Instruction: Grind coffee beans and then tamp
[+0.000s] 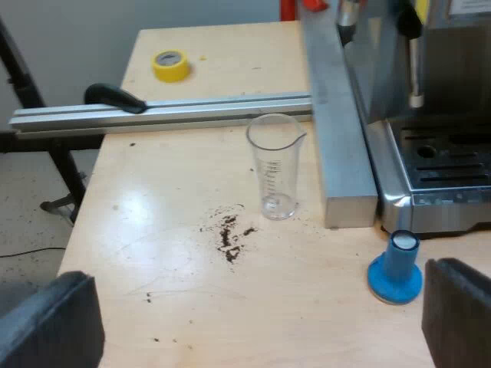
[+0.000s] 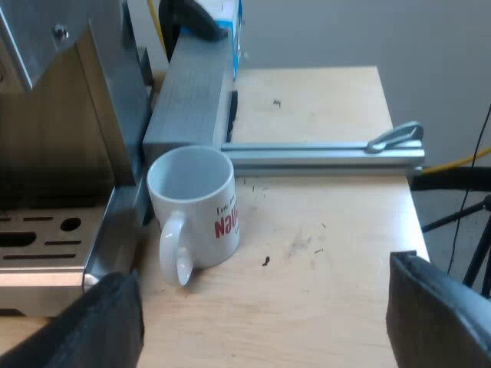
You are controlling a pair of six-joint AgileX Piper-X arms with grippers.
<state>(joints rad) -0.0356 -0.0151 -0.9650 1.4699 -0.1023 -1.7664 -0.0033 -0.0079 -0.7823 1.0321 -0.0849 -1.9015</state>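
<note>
Left wrist view: my left gripper (image 1: 257, 310) hangs over the wooden table (image 1: 176, 299) with its two black fingers spread wide and nothing between them. The blue tamper (image 1: 397, 268) stands upright on the table just beside one of those fingers, close to the front edge of the espresso machine (image 1: 449, 84), whose drip tray (image 1: 449, 161) I can see behind it. Farther out, a clear measuring glass (image 1: 273, 165) stands upright next to a grey metal beam (image 1: 337, 130) that runs along the machine's side. A small spill of coffee grounds (image 1: 229, 234) lies on the wood between the glass and my fingers. Across the table an aluminium rail (image 1: 161, 113) is laid flat with a black knob (image 1: 113, 96) on it, and a roll of yellow tape (image 1: 171, 65) sits beyond that; a grey floor shows past the table's edge. Right wrist view: my right gripper (image 2: 265, 310) is likewise spread apart and holding nothing. A white mug (image 2: 196, 203) with red lettering stands upright just beside the machine's tray, handle turned toward me, near one finger. Behind it I see the beam, an aluminium rail with a lever clamp (image 2: 395, 136), pale wood and a grey wall.
</note>
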